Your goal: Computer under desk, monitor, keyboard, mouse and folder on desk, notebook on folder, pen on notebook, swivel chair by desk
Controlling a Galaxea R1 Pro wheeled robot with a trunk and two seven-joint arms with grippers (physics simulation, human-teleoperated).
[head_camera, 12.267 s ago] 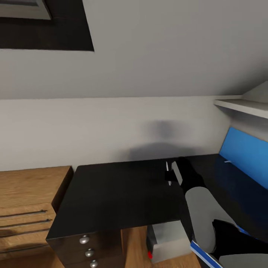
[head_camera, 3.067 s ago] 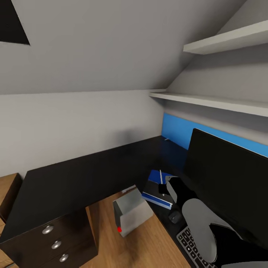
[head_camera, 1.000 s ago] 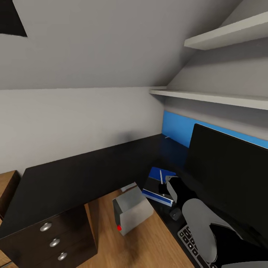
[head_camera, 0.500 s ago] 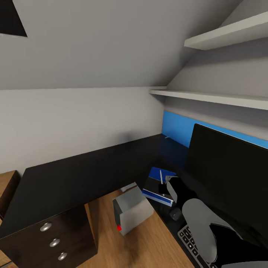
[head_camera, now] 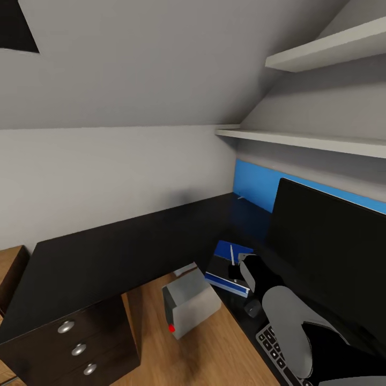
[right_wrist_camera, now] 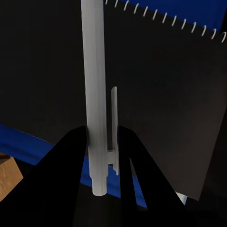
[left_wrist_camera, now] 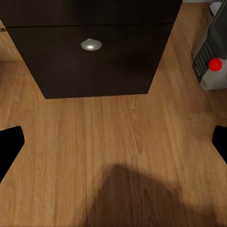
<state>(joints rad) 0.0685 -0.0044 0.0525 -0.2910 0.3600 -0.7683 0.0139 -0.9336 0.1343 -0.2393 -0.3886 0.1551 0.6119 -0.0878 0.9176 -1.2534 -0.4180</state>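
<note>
Clenched on the pen [right_wrist_camera: 94, 94], the right gripper [right_wrist_camera: 101, 156] hangs over the notebook [right_wrist_camera: 161, 94], which lies on the folder [right_wrist_camera: 28, 142]; left gripper [left_wrist_camera: 113, 142] splayed wide above bare floor, drawer unit [left_wrist_camera: 94, 52] at its 12 o'clock. Nothing has shifted over the last second; arm paused, pen not yet laid down. Beyond: mouse [head_camera: 251, 310] and keyboard [head_camera: 273, 351] nearest, computer [head_camera: 190, 308] under desk [head_camera: 118, 252], monitor [head_camera: 327, 252] at 3 o'clock.

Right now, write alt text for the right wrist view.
The right gripper is shut on a white pen, held over the dark grey notebook, which lies on the blue folder.
</note>
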